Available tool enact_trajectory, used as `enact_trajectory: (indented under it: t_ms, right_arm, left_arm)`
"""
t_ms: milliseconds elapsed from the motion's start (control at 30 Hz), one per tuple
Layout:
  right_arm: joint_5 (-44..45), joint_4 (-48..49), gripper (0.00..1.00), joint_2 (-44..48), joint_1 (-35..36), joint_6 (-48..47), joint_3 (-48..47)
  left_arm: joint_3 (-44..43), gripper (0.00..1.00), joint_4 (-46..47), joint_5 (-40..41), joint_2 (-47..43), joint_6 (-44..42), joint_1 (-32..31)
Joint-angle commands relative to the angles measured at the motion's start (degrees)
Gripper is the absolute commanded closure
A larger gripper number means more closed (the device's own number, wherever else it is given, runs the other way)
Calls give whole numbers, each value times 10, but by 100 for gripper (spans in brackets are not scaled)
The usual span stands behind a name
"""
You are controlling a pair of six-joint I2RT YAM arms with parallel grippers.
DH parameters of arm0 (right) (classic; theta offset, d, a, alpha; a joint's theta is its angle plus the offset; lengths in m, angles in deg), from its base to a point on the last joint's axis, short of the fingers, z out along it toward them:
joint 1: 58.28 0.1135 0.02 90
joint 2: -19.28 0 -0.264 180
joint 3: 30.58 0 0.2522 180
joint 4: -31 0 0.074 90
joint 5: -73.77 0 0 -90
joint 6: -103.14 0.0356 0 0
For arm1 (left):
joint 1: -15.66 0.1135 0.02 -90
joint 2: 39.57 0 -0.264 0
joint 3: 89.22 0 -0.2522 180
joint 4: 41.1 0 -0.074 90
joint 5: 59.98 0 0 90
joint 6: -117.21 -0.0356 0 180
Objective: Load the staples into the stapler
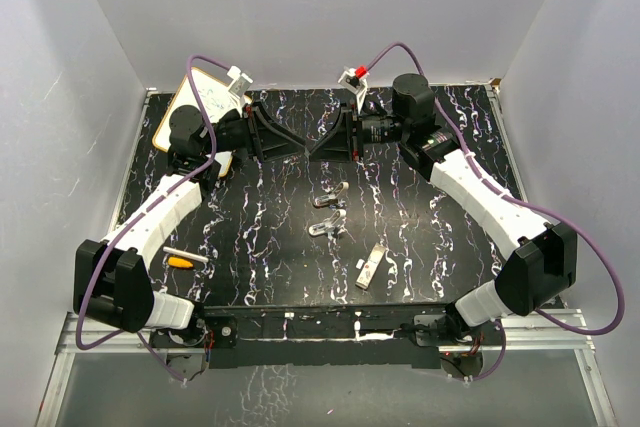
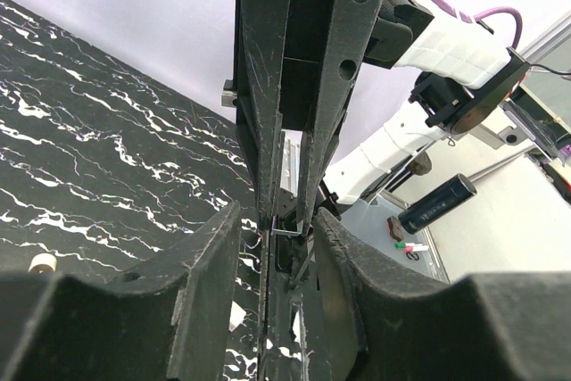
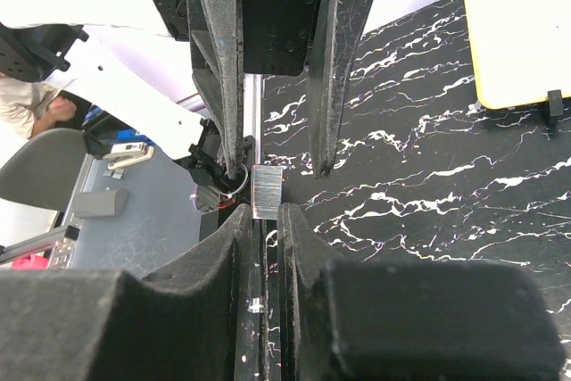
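Right claw (image 3: 266, 213) clamped on staples (image 3: 268, 192), mid-air over far centre of table (image 1: 260, 237). Left claw (image 2: 277, 220) apart, straddling strip, not gripping. Risk: right releases before left closes, so strip drops; skewed pinch could snap strip.

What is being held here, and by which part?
The right gripper pinches a strip of staples by one end; the left gripper is open, holding nothing.

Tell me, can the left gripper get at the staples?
Likely yes. The staples stick out of the shut right gripper, the left gripper faces them open, and nothing lies between.
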Motion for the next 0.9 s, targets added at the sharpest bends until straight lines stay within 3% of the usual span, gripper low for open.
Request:
enact_trajectory:
  t_ms: [0, 867]
  right_arm:
    - [5, 33, 89, 5, -3, 4, 1]
    - [14, 36, 89, 4, -3, 4, 3]
  left_arm:
    - [-2, 64, 10, -6, -13, -8, -1]
    - [-7, 84, 8, -11, -11, -12, -5]
